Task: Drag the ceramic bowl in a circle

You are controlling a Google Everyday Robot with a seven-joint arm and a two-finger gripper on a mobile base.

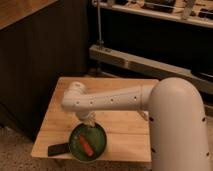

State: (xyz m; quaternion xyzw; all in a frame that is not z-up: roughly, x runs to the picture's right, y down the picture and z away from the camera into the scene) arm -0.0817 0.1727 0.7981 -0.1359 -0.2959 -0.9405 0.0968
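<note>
The ceramic bowl (88, 141) is round, shallow and dark green. It sits near the front edge of the small wooden table (125, 125), with an orange-red carrot-like piece (86, 145) inside. My white arm reaches across the table from the right. The gripper (88, 126) points down at the bowl's far rim, mostly hidden under the wrist.
A flat black rectangular device (58, 149) lies just left of the bowl at the table's front left corner. A dark wall panel stands to the left. A metal shelf frame (145, 62) runs behind the table. My white arm housing (180, 125) fills the right side.
</note>
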